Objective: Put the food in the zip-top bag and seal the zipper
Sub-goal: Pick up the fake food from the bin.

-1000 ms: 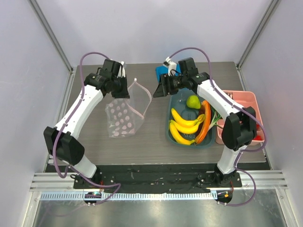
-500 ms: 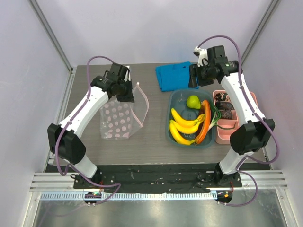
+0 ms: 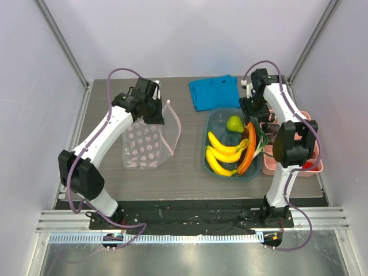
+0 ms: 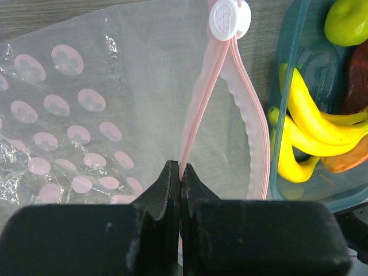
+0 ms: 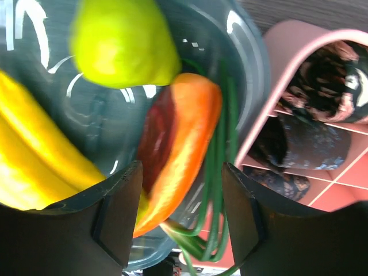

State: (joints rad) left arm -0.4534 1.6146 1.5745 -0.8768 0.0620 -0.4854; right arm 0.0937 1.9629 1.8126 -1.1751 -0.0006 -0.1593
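The zip-top bag (image 3: 145, 146) stands on the counter (image 3: 184, 172) left of the teal tub (image 3: 206, 150), well apart from it. It is judged light, limp and slippery film that collapses unless its mouth is held up, so take it only at the stiffer mouth edge. All the food lies in the tub. The banana bunch (image 3: 223, 152) is likely rigid, light plastic, best taken across one curved finger. The long pepper (image 3: 248, 148) leans on the tub's right wall and should be taken across its narrow midsection. The green pear-like fruit (image 3: 234, 123) is round and smooth and may roll out of a pinch. The green onion stalk (image 3: 261, 142) is thin and probably bendy. The zipper (image 4: 198, 115) is parted, and its white slider tab (image 4: 229, 17) sits at the far end. The left arm reaches forward over the bag. The left hand (image 4: 180, 169) is clamped on one strip of the zipper. The right arm is folded steeply above the tub's far right corner. The right hand (image 5: 181, 167) points down with its jaws apart, gripping nothing, straddling the pepper in its own view.
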